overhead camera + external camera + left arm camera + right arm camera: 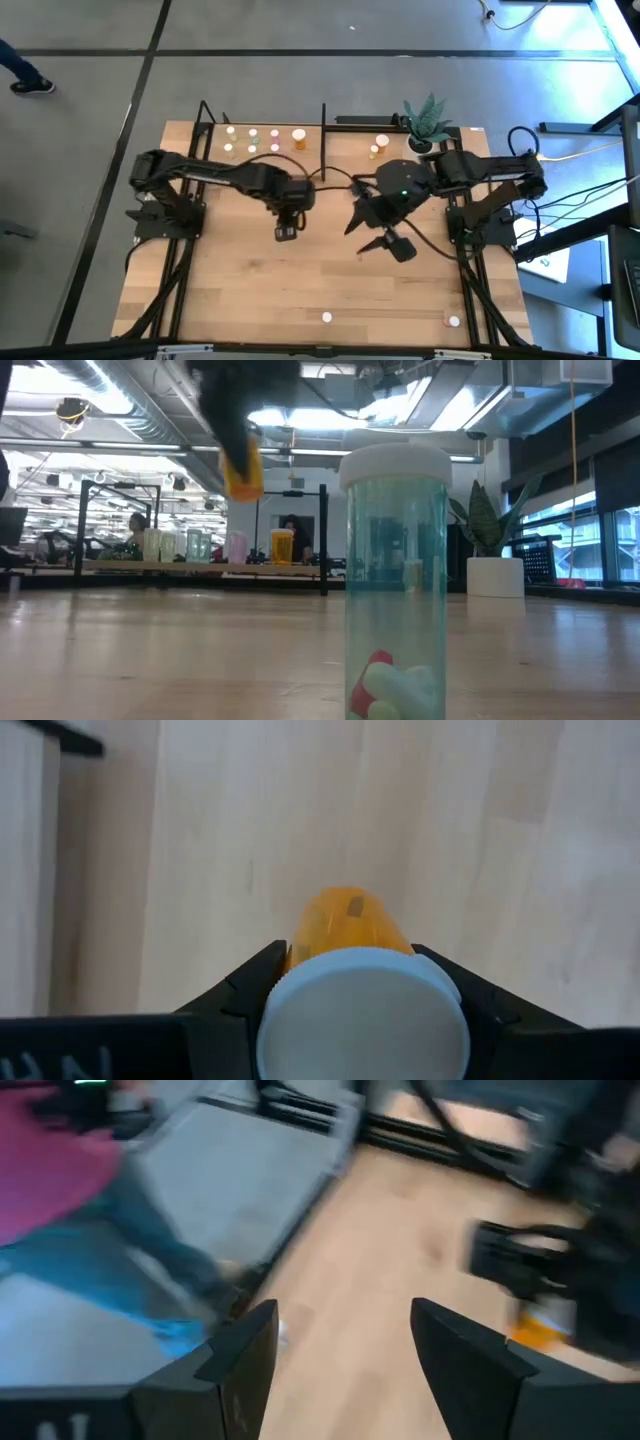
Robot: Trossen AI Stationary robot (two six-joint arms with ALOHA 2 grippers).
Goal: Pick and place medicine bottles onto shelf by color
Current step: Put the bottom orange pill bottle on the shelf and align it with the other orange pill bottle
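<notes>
Left gripper was clamped on an orange bottle with a white cap, held clear above the bench near its middle. Right gripper hung nearby over the bench, fingers apart with nothing between them. Shelf lay along the far edge, carrying a group of bottles toward its left end. A green bottle stood at the near edge. Plant sat at the far right.

Grey floor (black-lined) — ceiling lights bright.
</notes>
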